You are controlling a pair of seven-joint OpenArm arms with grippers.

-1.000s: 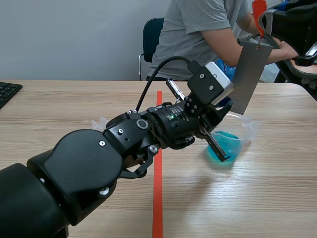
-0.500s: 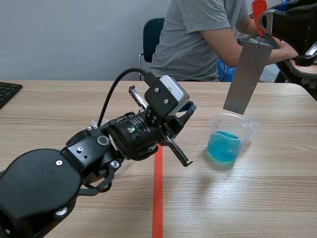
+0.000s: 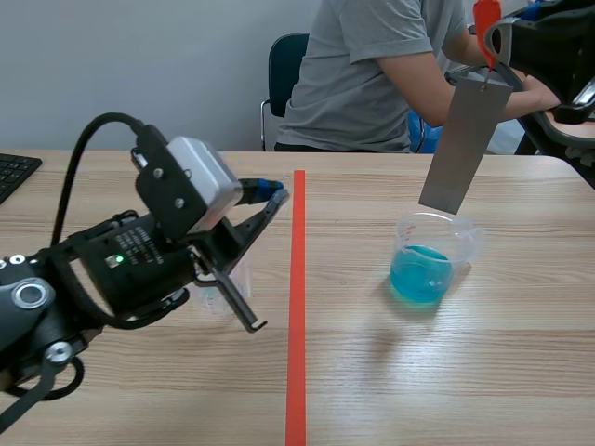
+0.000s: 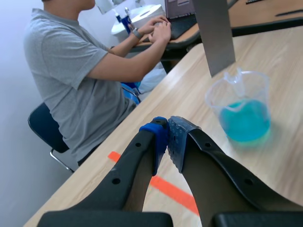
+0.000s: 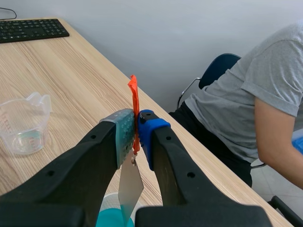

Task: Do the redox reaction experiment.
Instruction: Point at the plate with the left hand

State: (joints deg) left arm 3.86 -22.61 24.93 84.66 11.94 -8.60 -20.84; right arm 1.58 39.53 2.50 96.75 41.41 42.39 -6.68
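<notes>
Wooden table (image 3: 465,372), grey wall (image 3: 139,65), blue-liquid beaker (image 3: 423,269)

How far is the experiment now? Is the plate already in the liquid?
Done: blue liquid sits in the beaker; the other beaker looks emptied. In hand: the right gripper holds the metal plate by its orange tag, above the liquid. Remaining: lowering it in.

The left arm (image 3: 102,279) is in low from its own side, wrist tilted up a touch, and the left gripper (image 4: 166,137) is closed on nothing, blue pads (image 4: 158,136) pressed together. Across the way, the right arm (image 3: 548,46) sits raised at the far corner. Its right gripper (image 5: 137,128) is clamped on a thin red tag (image 5: 134,94), though from the front its fingers are hard to pick out.
</notes>
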